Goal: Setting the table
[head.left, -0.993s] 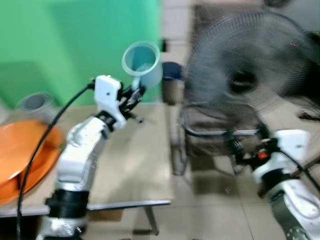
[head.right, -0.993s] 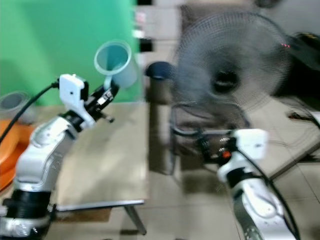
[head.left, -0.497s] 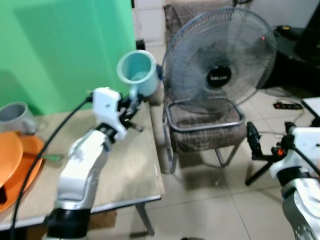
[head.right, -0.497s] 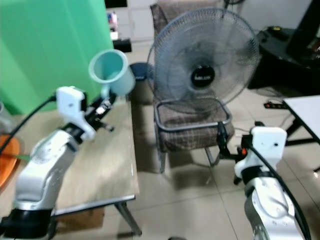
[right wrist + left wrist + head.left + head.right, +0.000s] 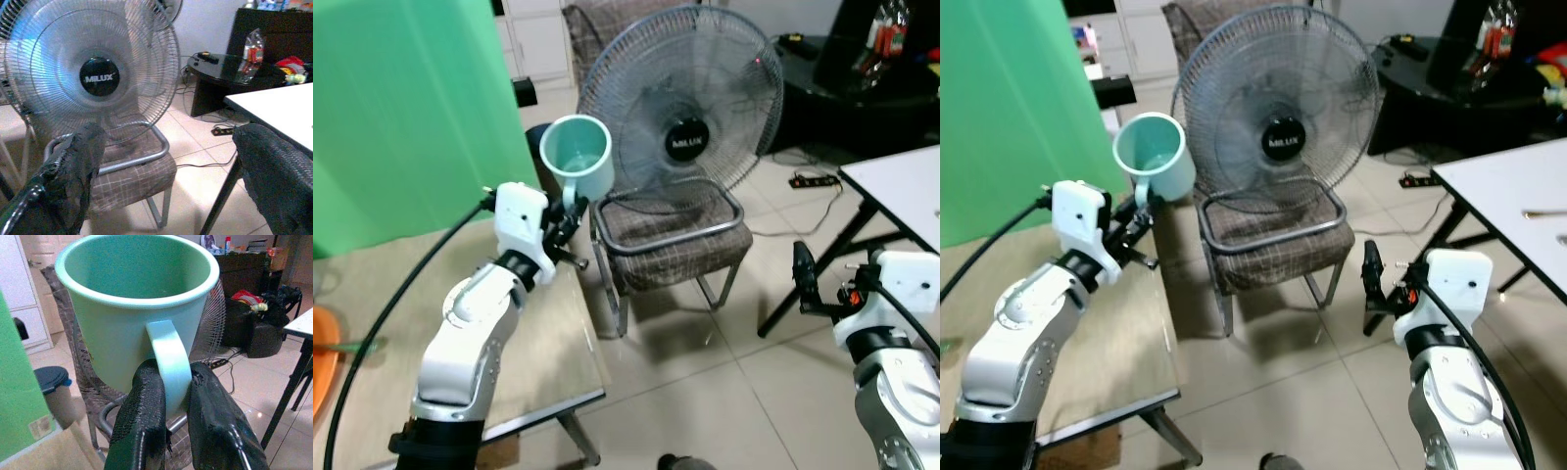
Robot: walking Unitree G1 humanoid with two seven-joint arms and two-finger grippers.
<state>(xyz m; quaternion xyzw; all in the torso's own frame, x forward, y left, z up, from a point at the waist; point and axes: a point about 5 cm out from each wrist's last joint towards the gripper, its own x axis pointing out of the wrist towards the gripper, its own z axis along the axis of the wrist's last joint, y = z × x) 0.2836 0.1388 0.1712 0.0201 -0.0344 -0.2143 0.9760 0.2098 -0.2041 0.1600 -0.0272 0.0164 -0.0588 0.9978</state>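
view swung right; left tool (image 5: pixel 166 431) clamps mug (image 5: pixel 132 308); right tool (image 5: pixel 166 181) spread; fan (image 5: pixel 98 78) "milux"

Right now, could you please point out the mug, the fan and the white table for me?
mug (image 5: pixel 132 323): left wrist view, on its outer wall above the handle.
fan (image 5: pixel 686 141): left eye view, on the black hub of the grille.
white table (image 5: pixel 1518 186): right eye view, on its bare top.

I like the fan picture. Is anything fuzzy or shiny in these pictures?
Right wrist view: the round grey wire fan is sharp, while the close black fingers look soft. Left wrist view: the pale green plastic mug is crisp, background hazy. Left eye view: the tiled floor has a gentle shine.
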